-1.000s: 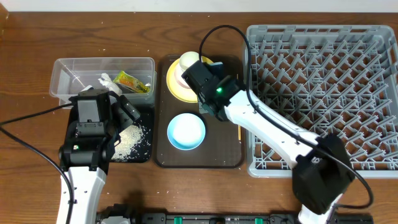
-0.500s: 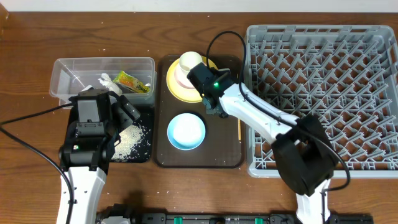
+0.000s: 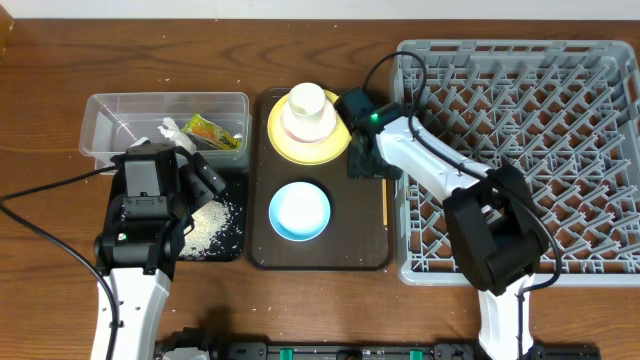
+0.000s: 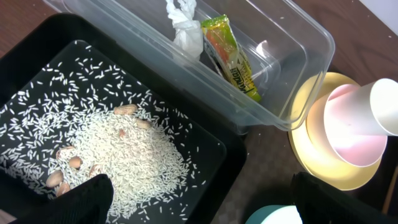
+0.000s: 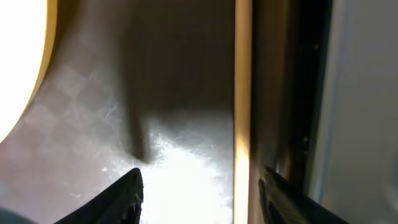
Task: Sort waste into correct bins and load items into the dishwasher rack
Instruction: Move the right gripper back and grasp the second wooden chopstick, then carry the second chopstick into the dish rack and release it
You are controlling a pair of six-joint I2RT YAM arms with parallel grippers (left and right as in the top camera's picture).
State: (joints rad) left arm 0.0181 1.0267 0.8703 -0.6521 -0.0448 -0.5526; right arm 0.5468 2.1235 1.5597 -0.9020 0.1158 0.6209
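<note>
The clear tub (image 3: 100, 125) holds the white tissue (image 3: 172, 129) and green-and-yellow wrapper (image 3: 213, 132). Rice (image 3: 208, 225) lies in the black bin (image 3: 232, 250). My left gripper (image 3: 197, 178) hangs open and empty above the bin. In the left wrist view it (image 4: 202, 205) is over the rice (image 4: 124, 149). The white cup (image 3: 306, 99) sits on the pink bowl (image 3: 303, 128) on the yellow plate (image 3: 335, 148). The blue bowl (image 3: 300, 210) lies nearer. My right gripper (image 5: 202, 196) is open low over the tray, with a chopstick (image 5: 242, 93) between its fingers, by the right one.
The dark brown tray (image 3: 350, 240) holds the dishes, with the chopsticks (image 3: 385, 205) along its right edge. The grey dishwasher rack (image 3: 560, 120) stands right against that edge. A few peanuts (image 4: 65, 165) lie in the rice. Cables trail from both arms.
My right gripper has moved right, from above the plate to the tray's right edge by the chopsticks, uncovering the cup and bowl. The left arm has not moved.
</note>
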